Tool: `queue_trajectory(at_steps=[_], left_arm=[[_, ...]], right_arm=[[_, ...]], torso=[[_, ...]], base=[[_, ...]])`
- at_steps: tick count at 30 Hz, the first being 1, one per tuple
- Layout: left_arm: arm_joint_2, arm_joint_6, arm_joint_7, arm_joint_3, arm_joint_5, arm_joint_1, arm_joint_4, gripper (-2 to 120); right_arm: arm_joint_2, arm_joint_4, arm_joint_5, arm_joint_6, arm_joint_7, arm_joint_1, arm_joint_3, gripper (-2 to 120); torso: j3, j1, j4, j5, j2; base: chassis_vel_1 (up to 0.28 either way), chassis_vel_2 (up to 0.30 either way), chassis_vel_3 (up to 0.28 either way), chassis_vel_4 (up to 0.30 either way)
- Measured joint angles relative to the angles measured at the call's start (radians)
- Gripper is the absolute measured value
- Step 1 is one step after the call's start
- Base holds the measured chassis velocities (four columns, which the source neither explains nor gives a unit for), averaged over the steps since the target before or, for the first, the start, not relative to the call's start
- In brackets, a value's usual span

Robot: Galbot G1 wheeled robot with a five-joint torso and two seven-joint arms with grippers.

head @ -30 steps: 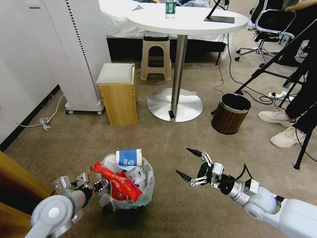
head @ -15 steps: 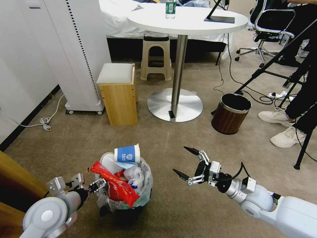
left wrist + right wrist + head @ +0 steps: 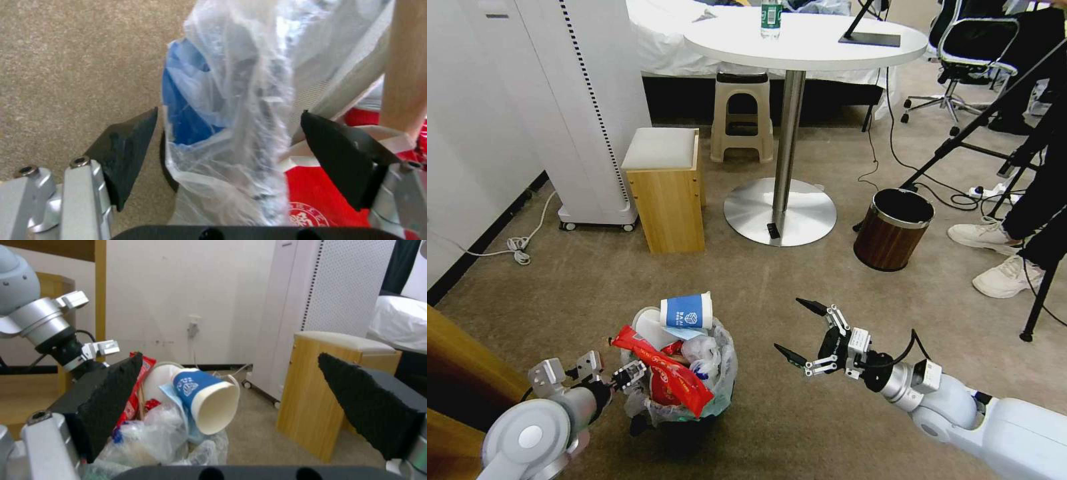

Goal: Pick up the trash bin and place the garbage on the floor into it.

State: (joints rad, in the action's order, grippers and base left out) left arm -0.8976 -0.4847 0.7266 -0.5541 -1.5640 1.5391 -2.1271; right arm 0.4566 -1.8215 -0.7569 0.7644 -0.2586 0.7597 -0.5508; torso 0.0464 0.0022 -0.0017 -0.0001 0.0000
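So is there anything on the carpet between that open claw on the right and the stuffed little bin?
Nothing visible: bare beige carpet separates the open right gripper from the small round bag-lined trash bin. The left gripper is at the bin's other side, fingers straddling its rim.

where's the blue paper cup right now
In the head view the blue paper cup lies on its side atop the heaped trash bin, lower left, beside the left gripper.
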Motion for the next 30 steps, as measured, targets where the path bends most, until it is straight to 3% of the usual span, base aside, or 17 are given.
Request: queue_trajectory(at_steps=[10, 30], left_arm=[[-0.009, -0.009, 0.006, 0.023, -0.007, -0.022, 0.039, 95], [0.013, -0.013, 0.057, -0.012, -0.006, -0.002, -0.003, 100]], right_arm=[[0.019, 0.017, -0.003, 0.005, -0.007, -0.008, -0.015, 100], [0.071, 0.043, 0.001, 0.007, -0.01, -0.044, -0.062, 100]], torso=[[0.0, 0.0, 0.0, 0.0, 0.0], [0.0, 0.0, 0.0, 0.0, 0.0]], base=[[0.0, 0.0, 0.0, 0.0], [0.0, 0.0, 0.0, 0.0]])
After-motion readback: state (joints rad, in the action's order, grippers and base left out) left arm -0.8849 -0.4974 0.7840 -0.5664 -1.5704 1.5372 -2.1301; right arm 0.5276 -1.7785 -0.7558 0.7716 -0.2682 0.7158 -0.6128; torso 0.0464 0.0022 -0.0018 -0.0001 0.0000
